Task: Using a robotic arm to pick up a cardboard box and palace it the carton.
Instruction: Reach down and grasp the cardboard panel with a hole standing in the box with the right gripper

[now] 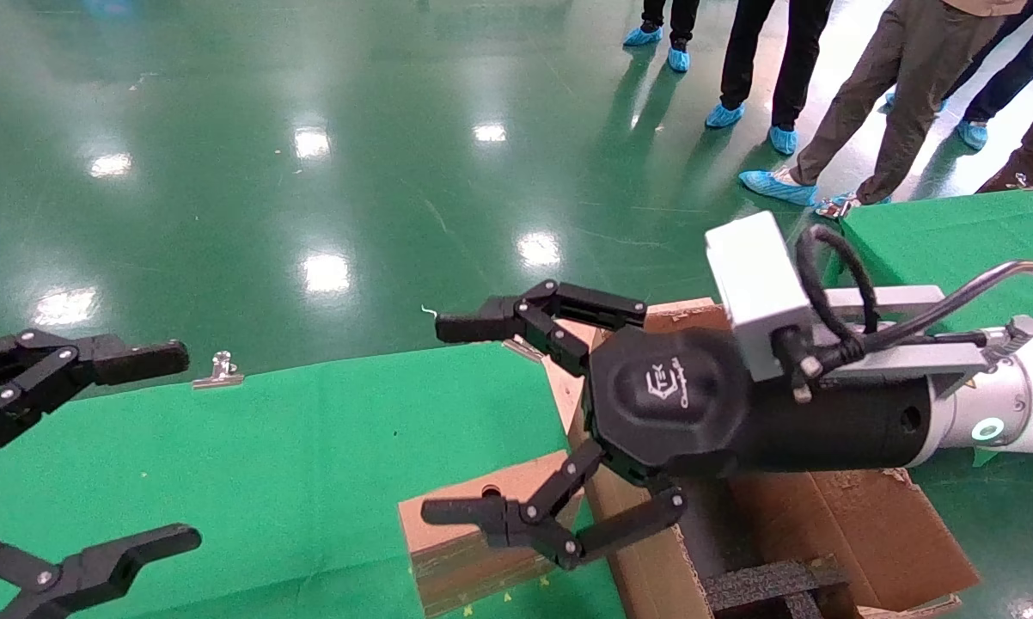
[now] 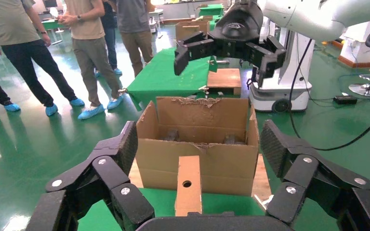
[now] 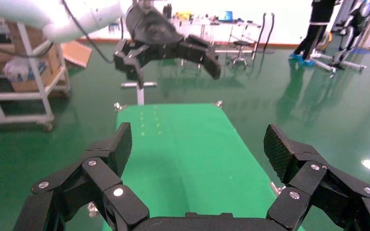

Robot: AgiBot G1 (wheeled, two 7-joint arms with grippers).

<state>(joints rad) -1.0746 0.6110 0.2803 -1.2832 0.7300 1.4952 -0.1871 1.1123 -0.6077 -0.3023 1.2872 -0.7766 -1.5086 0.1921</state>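
Observation:
The cardboard box (image 1: 469, 550) (image 2: 189, 185) stands on the green table (image 1: 293, 464), its narrow holed face up, right against the carton (image 1: 834, 524) (image 2: 197, 144). The carton has torn flaps and black foam inside. The robotic arm (image 1: 989, 413), white with a black wrist, reaches in from the right. Its right gripper (image 1: 443, 419) (image 3: 200, 144) hangs open above the box without touching it, and also shows as the far gripper (image 2: 229, 45) in the left wrist view. My left gripper (image 1: 177, 447) (image 2: 200, 144) is starting to close at the table's left end, facing the box.
Several people in blue shoe covers (image 1: 774, 185) stand on the shiny green floor at the back right. A metal clip (image 1: 218, 370) holds the cloth at the table's far edge. A second green table (image 1: 955, 241) stands behind the carton.

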